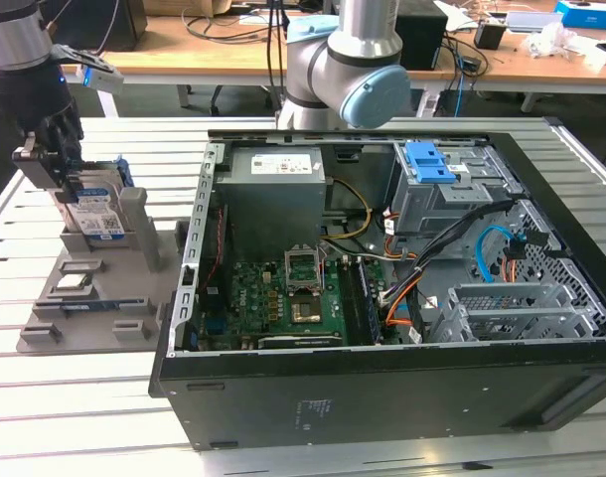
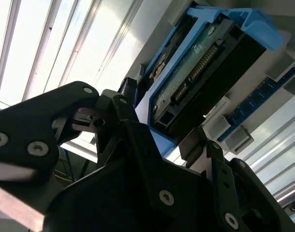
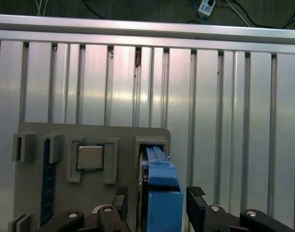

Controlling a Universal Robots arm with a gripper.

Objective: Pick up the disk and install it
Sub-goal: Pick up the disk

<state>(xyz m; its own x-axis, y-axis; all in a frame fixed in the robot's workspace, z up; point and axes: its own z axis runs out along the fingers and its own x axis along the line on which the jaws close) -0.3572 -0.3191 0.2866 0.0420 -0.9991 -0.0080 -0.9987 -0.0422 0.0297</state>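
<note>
The disk (image 1: 96,211) stands on edge in a slot of the grey fixture plate (image 1: 45,333), at the exterior view's far left. It is silver with a blue-and-white label and a blue carrier frame (image 3: 162,191). My gripper (image 1: 70,184) comes down over its upper end. One black finger (image 3: 119,205) lies beside one broad face and the other finger (image 3: 196,203) beside the opposite face. In the second wrist view the disk (image 2: 200,77) shows its circuit-board side and connector, with the gripper (image 2: 159,126) open around it.
The open computer case (image 1: 184,328) lies at the exterior view's right, its grey drive cage topped by a blue latch (image 1: 432,164). A small square chip (image 3: 89,157) and a memory stick (image 1: 89,305) sit on the fixture plate. The arm's base (image 1: 343,70) stands behind the case.
</note>
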